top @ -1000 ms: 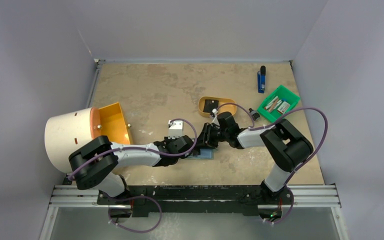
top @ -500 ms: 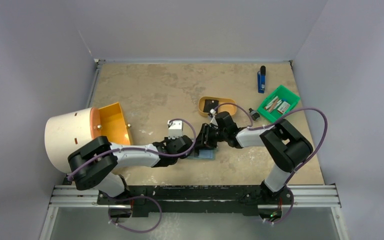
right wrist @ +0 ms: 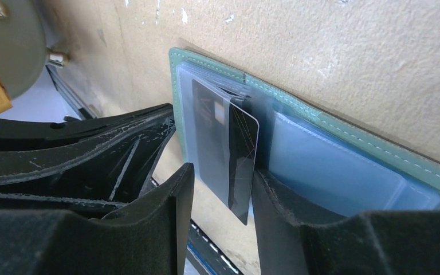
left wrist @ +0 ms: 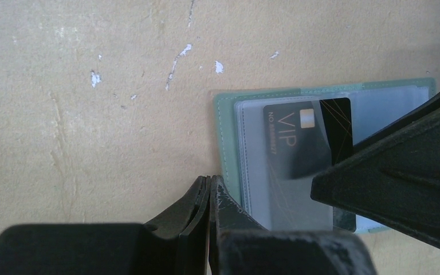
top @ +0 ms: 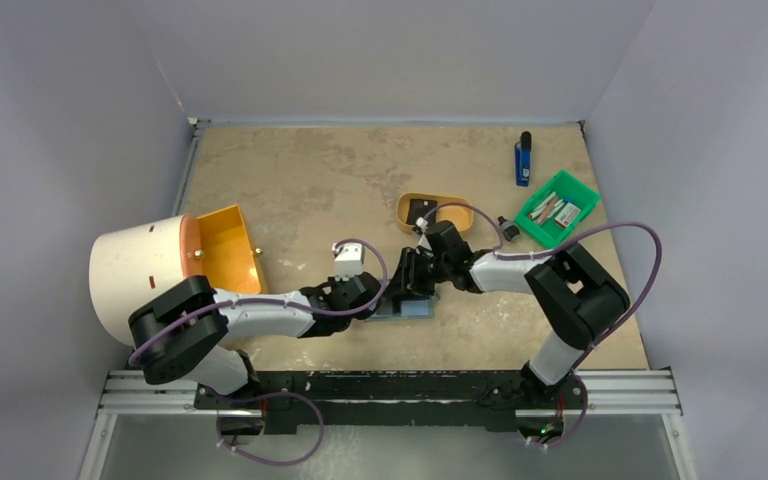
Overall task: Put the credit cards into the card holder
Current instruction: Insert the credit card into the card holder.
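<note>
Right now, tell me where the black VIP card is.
Right wrist view: the black card lies partly inside a clear sleeve of the open green card holder, between the fingers of the right tool, with the shut left tool just beside it.

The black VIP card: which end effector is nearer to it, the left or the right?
Right. The right end effector has one finger on each side of the black card. The left end effector, shut, sits at the card holder's edge, beside the card.
</note>
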{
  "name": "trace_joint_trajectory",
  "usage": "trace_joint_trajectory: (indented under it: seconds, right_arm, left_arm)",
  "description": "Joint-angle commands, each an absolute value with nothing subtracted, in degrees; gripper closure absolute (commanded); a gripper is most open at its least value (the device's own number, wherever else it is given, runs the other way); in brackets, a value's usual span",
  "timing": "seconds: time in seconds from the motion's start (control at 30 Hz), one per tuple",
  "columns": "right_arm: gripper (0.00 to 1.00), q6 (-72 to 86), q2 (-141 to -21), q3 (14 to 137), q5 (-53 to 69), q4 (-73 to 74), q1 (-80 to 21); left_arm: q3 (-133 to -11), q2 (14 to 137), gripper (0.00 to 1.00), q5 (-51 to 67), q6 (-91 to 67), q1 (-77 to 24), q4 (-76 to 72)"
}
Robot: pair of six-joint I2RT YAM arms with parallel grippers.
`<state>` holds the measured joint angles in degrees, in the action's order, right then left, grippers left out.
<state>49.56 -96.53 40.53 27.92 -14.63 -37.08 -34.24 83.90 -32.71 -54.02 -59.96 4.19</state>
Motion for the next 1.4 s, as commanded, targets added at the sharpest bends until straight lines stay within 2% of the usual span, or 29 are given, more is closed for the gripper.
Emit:
trace_joint_trajectory:
  seconds: [0.0, 0.47, 0.73, 1.03, 1.37]
  right_arm:
    - [0.56, 46.6, -94.9, 42.7, 25.4, -9.1, -37.6]
    - [0.52, 46.5, -98.7, 48.1, 24.8, -7.2, -40.7]
    - [0.51, 43.1, -95.3, 50.9, 13.9, 4.1, -41.0]
    - [0.47, 42.0, -95.2, 51.4, 12.3, 6.6, -41.0]
    - [0.49, 41.2, -96.8, 52.6, 14.9, 5.9, -42.5]
  left_arm:
    - [-33.4, 82.8, 1.00, -29.4, -55.1, -60.2, 1.9]
    - [-31.3, 81.5, 1.00, -23.9, -52.9, -60.2, -6.7]
    - [-30.5, 77.8, 1.00, -27.1, -53.2, -60.2, -4.5]
    - [-30.5, 77.5, 1.00, -29.8, -52.8, -60.2, -1.9]
    - [-31.0, 79.1, 1.00, -29.0, -52.0, -60.2, -3.1]
